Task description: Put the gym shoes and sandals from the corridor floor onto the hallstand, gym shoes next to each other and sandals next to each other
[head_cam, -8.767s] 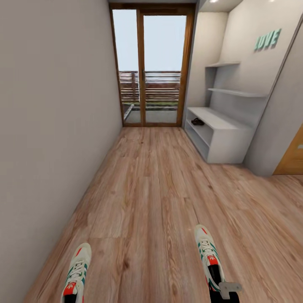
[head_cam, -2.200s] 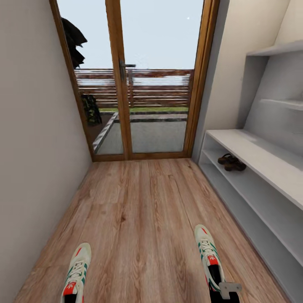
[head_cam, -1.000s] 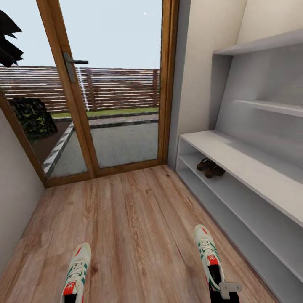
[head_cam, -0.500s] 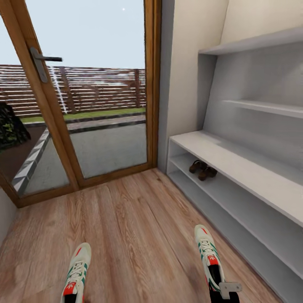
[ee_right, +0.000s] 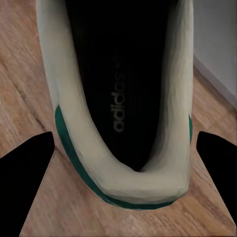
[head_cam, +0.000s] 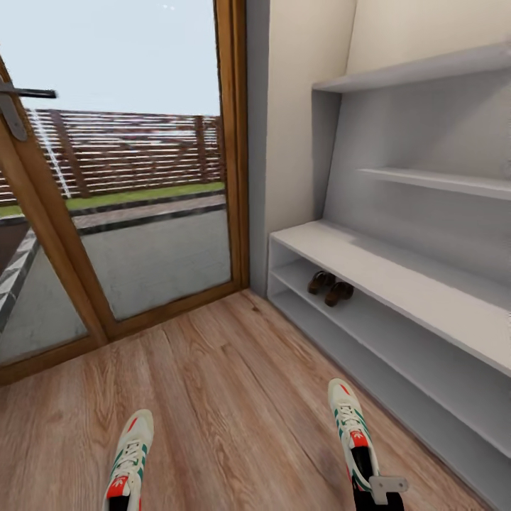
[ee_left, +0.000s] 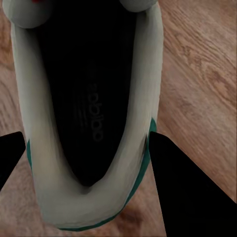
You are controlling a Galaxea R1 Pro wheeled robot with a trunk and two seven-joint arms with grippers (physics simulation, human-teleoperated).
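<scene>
Left gripper (ee_left: 84,163) jaws clamp left shoe (head_cam: 130,454) at the heel; right gripper (ee_right: 123,158) likewise on right shoe (head_cam: 350,433). Sandals (head_cam: 330,287) sit on rack's (head_cam: 397,284) lower shelf, far end.

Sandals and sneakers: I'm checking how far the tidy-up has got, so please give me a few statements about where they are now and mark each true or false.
1. Both sandals sit side by side on the rack's middle shelf. True.
2. The sandals are on the rack's top surface. False: they lie under it, on the shelf below.
3. The left gripper holds a sneaker by its heel. True: the dark fingers flank the heel collar.
4. The other sneaker is already on the rack. False: the right gripper holds it above the wood floor.
5. The glass door is to the right of the rack. False: in the head view it is to the left.
</scene>
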